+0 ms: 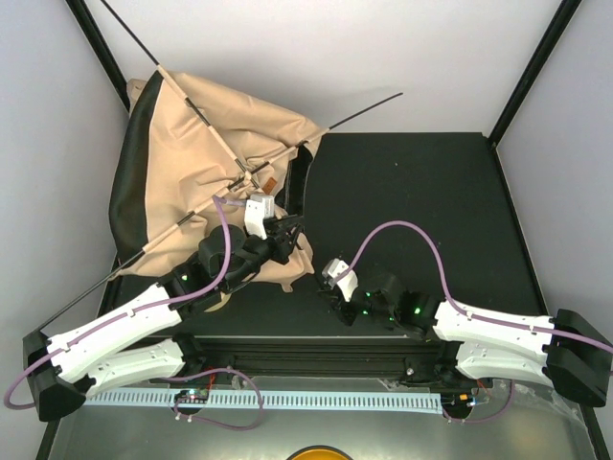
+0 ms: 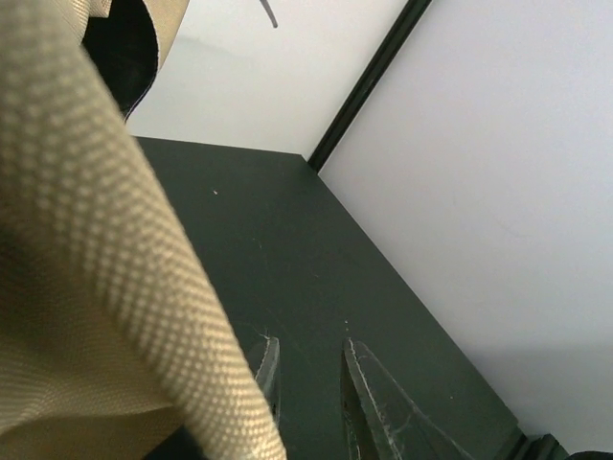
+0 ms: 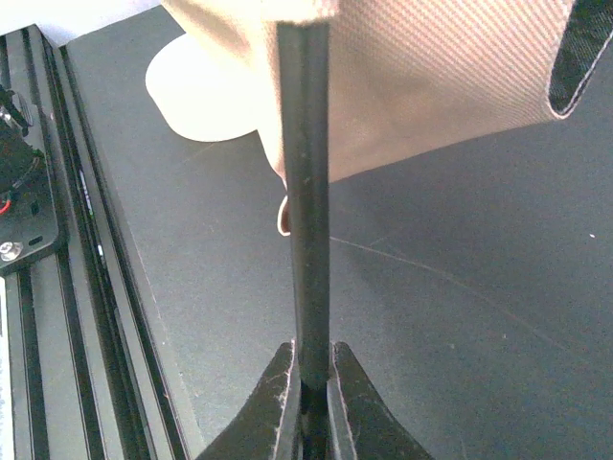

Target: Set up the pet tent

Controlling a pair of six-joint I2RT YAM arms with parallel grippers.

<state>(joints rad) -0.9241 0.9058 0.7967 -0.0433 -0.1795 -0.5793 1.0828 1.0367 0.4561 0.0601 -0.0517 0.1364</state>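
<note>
The pet tent [image 1: 206, 144] lies slumped in the upper left of the top view, thin poles [image 1: 368, 109] crossing over its tan canvas. At its lower right edge the left gripper [image 2: 305, 369] has its fingers parted on nothing, while the right gripper [image 3: 311, 388] pinches a black pole [image 3: 305, 192] running up to the canvas.

White walls [image 1: 316, 48] w/ black corner posts [image 1: 532, 72], black tabletop [image 1: 421, 192].

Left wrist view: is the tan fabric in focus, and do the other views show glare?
Left wrist: the pet tent fabric is sharp enough to show its weave, dimmer at lower left. Right wrist: fabric washed out at upper left; black pole in the jaws slightly soft. Top external: even light, sharp.
</note>
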